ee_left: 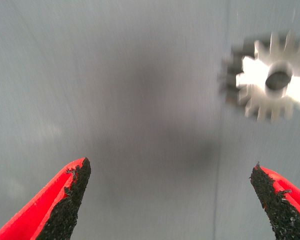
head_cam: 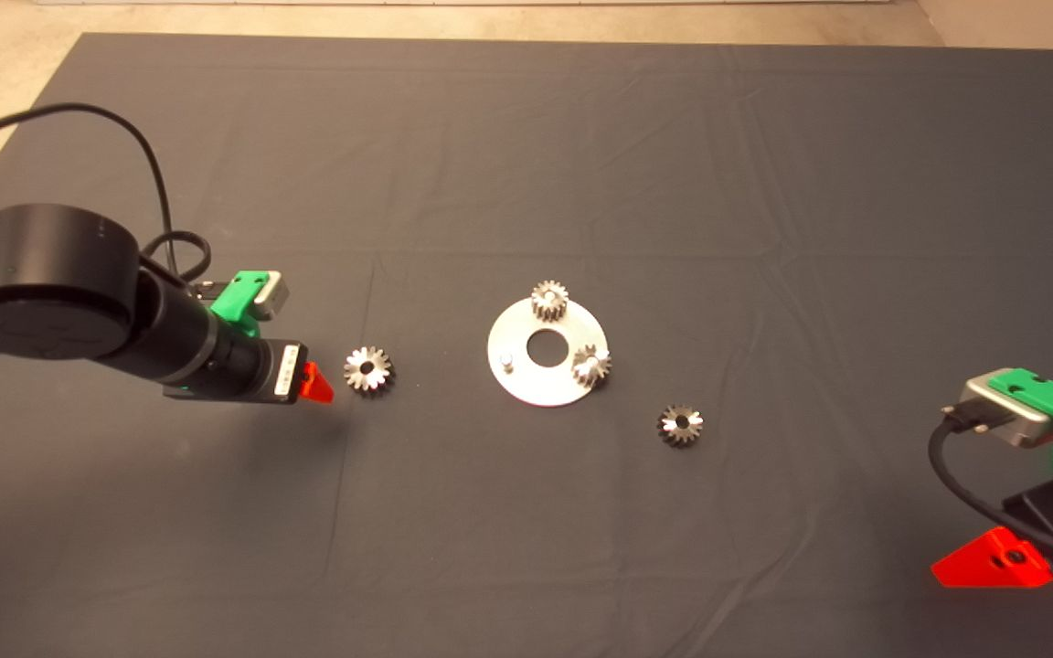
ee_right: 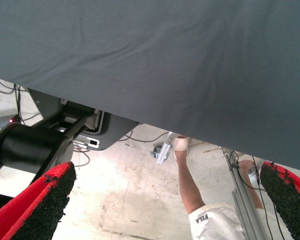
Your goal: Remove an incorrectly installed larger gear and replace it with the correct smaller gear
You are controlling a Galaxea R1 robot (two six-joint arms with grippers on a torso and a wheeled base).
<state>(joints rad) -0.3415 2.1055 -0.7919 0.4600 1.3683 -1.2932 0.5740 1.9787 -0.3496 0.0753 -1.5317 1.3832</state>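
The larger gear (head_cam: 368,370), bright silver with a dark centre hole, lies flat on the mat to the left of the round silver plate (head_cam: 540,388). My left gripper (head_cam: 319,387) hovers just left of that gear, open and holding nothing. In the left wrist view the larger gear (ee_left: 267,77) lies on the mat beyond and to one side of the open left gripper (ee_left: 170,175). A loose smaller gear (head_cam: 680,425) rests on the mat to the right of the plate. My right gripper (head_cam: 993,559) waits at the lower right edge, open.
Two small gears (head_cam: 548,300) (head_cam: 591,365) sit on the plate, and a bare peg (head_cam: 507,362) stands at its left side. The right wrist view shows the mat's edge (ee_right: 155,120), the floor and a person's leg (ee_right: 190,185).
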